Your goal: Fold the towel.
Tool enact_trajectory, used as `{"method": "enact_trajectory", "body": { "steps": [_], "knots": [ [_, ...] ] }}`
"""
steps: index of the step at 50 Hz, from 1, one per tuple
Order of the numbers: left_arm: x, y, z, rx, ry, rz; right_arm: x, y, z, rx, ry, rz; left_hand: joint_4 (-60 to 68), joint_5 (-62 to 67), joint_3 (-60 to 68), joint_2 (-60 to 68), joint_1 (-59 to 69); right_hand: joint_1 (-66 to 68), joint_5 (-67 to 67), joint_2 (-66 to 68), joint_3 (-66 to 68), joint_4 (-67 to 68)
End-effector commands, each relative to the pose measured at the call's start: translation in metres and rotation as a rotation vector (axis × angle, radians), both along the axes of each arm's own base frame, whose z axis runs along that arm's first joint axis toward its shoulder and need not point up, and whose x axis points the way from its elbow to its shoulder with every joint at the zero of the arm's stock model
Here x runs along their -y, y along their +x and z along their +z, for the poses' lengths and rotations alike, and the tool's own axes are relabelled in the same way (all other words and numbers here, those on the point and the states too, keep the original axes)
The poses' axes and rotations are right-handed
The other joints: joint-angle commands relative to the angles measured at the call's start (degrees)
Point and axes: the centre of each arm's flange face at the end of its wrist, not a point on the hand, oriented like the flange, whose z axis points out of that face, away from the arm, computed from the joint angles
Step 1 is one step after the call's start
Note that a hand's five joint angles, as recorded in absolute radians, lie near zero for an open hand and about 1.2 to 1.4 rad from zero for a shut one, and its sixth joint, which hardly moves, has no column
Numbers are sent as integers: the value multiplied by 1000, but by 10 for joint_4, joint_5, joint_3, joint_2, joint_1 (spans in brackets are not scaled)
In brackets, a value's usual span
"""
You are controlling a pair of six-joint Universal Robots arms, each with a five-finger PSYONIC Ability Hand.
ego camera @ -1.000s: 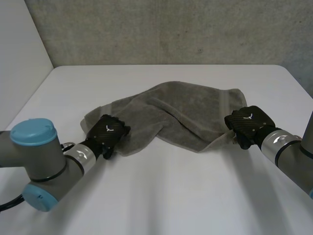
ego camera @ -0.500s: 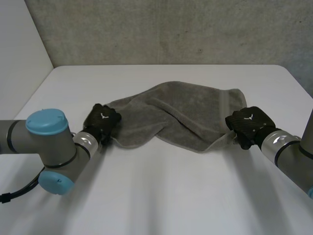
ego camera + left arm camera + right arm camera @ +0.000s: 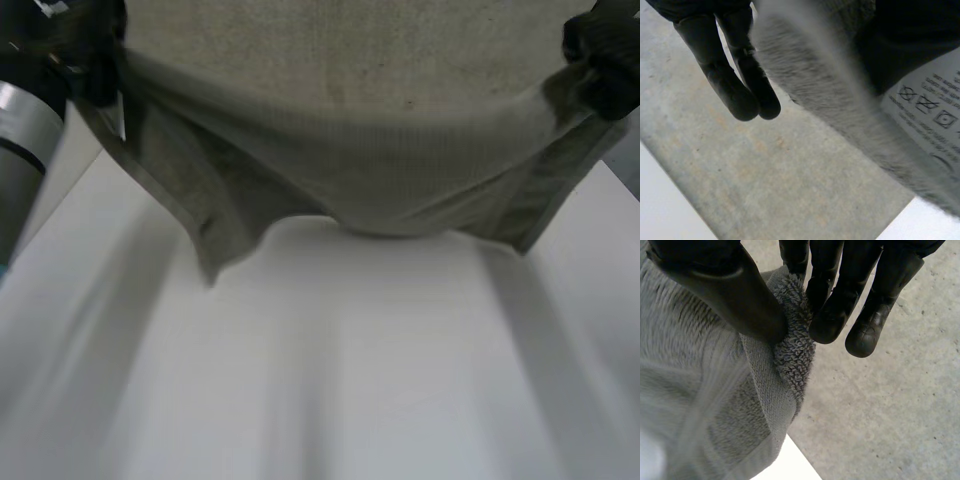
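The towel hangs up in the air, stretched sideways between the two hands, and its middle sags low over the desk. The left robot hand grips one top corner, and the right robot hand pinches the other between thumb and fingers. I think both must come down together so it lands flat.

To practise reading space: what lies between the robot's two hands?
The towel sags from the left hand to the right hand, above the table, as the head view shows.
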Motion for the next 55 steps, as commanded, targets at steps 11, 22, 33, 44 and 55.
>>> {"method": "enact_trajectory", "body": {
  "steps": [11,22,33,44,55],
  "knots": [
    [74,-31,-99,321,546,-18,73,39,-108,-436,240,-27,-73,-154,-87,-66,-44,38,37,52,30,34],
    [96,-43,50,-162,-44,-54,118,75,11,15,-490,-129,-73,-154,-87,-66,-44,38,37,52,30,34],
    [93,-6,105,-487,-153,-125,78,60,61,165,-650,-125,-73,-154,-87,-66,-44,38,37,52,30,34],
    [104,-26,-31,-150,291,-148,74,76,-53,-42,-176,61,-73,-154,-87,-66,-44,38,37,52,30,34],
    [68,-31,-171,212,444,-127,60,73,-173,-218,156,109,-73,-154,-87,-66,-44,38,37,52,30,34]
  ]
}}
